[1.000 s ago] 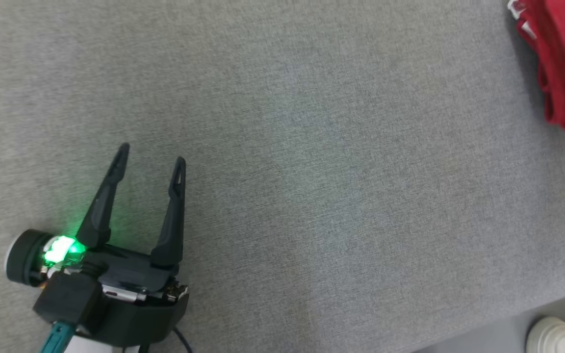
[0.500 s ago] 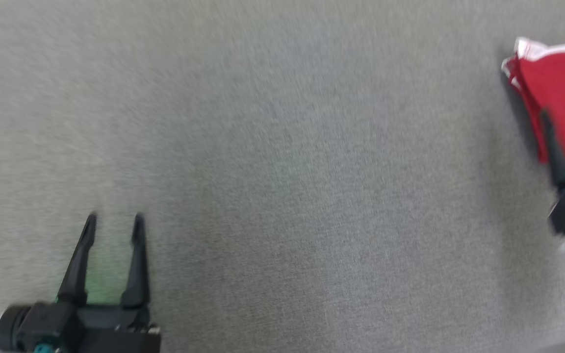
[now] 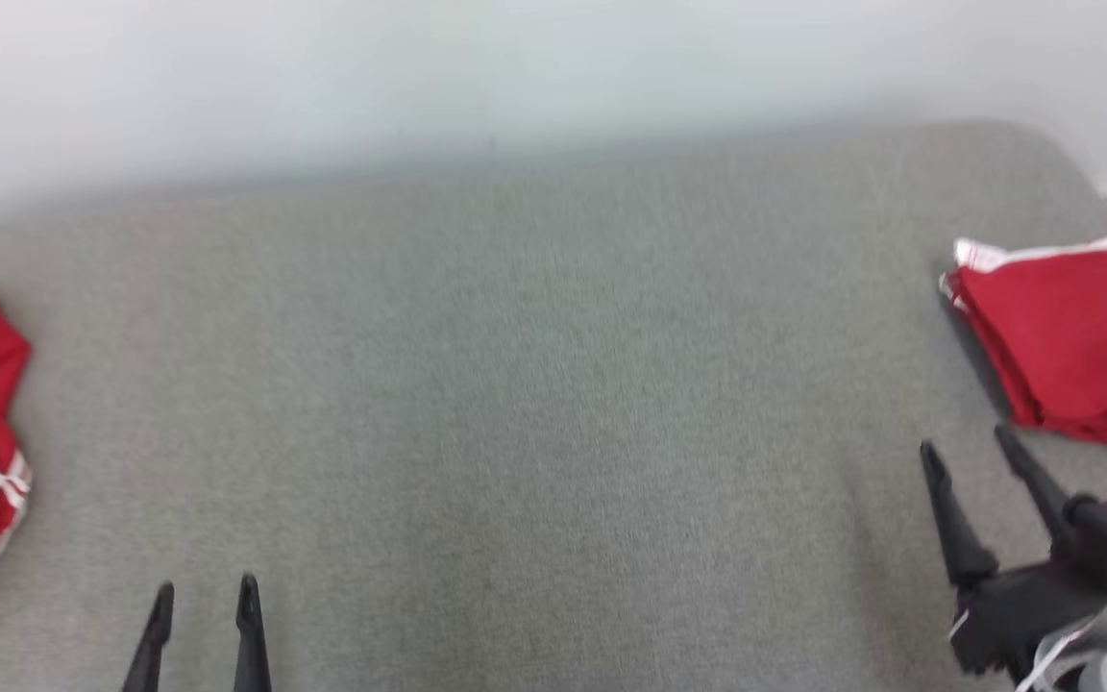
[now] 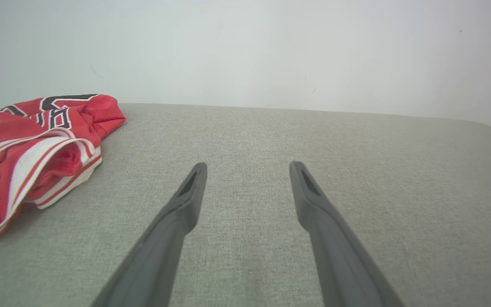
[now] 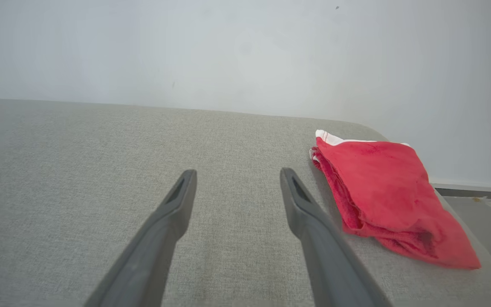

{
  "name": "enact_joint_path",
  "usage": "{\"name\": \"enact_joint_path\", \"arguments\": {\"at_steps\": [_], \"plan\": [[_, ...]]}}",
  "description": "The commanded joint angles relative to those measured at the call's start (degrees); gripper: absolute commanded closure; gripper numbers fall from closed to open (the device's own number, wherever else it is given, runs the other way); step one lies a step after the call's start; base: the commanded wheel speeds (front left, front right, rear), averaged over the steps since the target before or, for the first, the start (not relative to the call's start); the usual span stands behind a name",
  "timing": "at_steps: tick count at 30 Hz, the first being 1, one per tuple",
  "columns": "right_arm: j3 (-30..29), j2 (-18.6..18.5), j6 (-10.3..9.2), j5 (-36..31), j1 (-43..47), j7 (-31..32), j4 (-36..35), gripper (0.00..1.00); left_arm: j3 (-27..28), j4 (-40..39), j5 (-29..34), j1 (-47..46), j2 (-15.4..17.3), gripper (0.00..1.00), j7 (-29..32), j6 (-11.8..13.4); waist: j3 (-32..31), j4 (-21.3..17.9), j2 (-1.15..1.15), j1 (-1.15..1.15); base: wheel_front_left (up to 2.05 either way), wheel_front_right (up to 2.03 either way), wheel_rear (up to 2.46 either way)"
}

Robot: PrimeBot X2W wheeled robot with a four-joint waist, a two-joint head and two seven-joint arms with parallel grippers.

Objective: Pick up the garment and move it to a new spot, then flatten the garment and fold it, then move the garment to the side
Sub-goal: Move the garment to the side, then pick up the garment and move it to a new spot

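Grey fabric-covered table [image 3: 553, 384] against a plain white wall [image 3: 515, 77].

Crumpled red jersey [image 4: 28, 157]: far left of the table, bunched in a heap, with white-and-red banded trim and black lettering on top. Judged to be the garment to work on next. Expect it to be light, limp and not fragile. It will sag and drape from any grip point, and the smooth knit may slip if only one layer is pinched. Best hold is probably the banded trim on the near edge, where the doubled hem stands proud of the table. A second hold further along the same hem would let it be spread.

Folded red garment [image 5: 382, 192]: far right, near the rounded corner. It lies in a flat stack with a white edge at the far side. Looks done and parked.

Left gripper [image 4: 249, 166]: fingers spread apart, nothing between them, low over bare table to the right of the jersey and not touching it.

Right gripper [image 5: 238, 172]: fingers likewise parted and empty, just left of the folded stack.

Unclear: the jersey is cut off at the left edge in both the head and left wrist views. Neck, armholes and full extent cannot be told. The head view is soft.
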Motion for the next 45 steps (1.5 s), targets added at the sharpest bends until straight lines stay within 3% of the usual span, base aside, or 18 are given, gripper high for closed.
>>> {"name": "enact_joint_path", "arguments": {"at_steps": [1,22,45], "plan": [[0.5,0.6,-0.16,0.6,1.7,-0.4,0.3,0.0,0.0,0.3,0.2,1.5,-0.3,0.0,-0.2,0.3,-7.1,2.5,0.01,0.02,0.0,0.0,0.0],[0.6,5.9,-0.16,1.1,9.7,-3.8,4.1,0.0,1.1,6.5,-2.2,5.3,-0.5,0.0,-0.2,0.7,-11.8,3.3,0.01,0.02,0.0,0.0,0.0],[-0.1,7.1,-0.16,0.5,10.1,-4.9,4.4,0.0,0.8,7.4,-2.1,4.3,-0.5,0.0,-0.2,0.7,-11.4,3.7,0.01,0.02,0.0,0.0,0.0]]}}
